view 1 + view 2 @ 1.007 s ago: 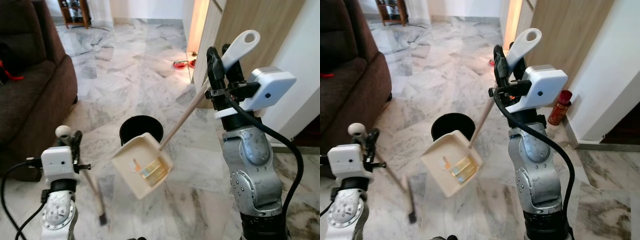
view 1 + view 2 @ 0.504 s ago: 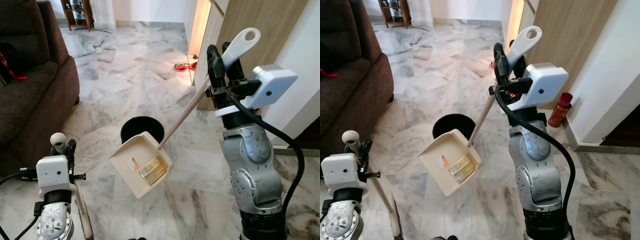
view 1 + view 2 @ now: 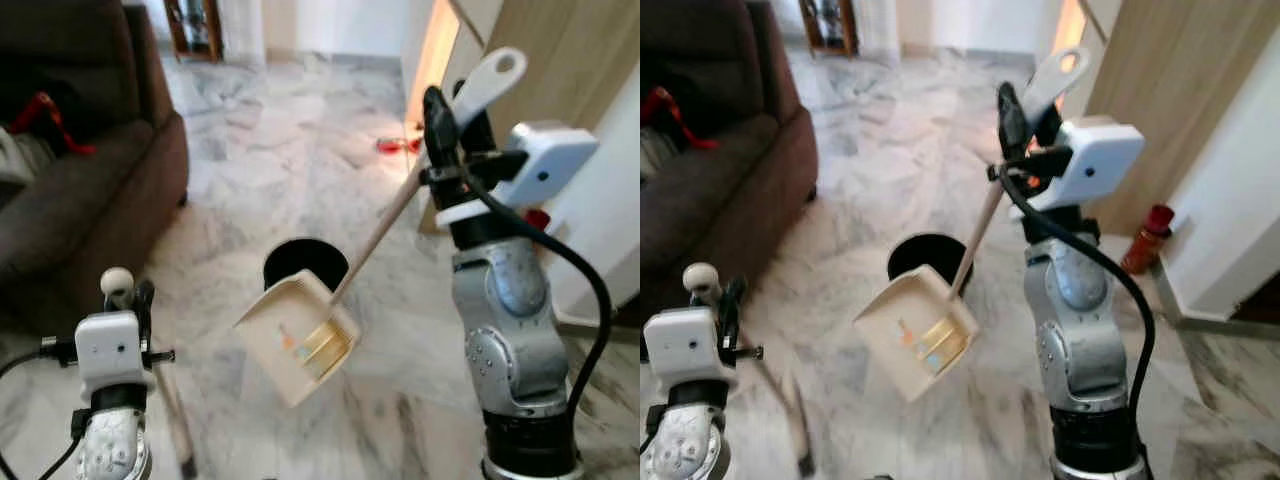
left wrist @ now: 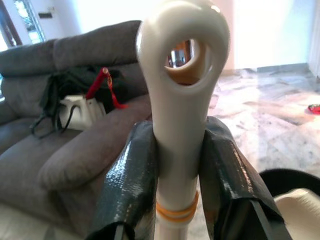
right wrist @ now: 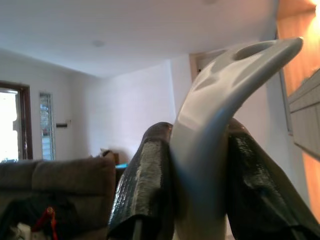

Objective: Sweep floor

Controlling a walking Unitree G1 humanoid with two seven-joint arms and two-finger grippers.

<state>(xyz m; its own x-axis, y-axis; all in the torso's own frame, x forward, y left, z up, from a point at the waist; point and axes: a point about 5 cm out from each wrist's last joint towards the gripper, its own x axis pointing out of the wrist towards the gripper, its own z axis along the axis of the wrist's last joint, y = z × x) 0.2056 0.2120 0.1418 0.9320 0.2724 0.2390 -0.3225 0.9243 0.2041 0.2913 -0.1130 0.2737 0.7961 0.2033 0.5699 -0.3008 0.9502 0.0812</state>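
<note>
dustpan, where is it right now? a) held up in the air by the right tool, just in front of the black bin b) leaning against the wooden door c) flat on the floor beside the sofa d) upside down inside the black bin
a: the right tool grips the long handle, and the dustpan hangs tilted above the marble floor with scraps in it, just in front of the black bin.

Cream dustpan [image 3: 300, 335] tilted above floor, yellow scraps inside, black bin [image 3: 305, 265] just behind, broom [image 3: 175, 425] upright
</note>
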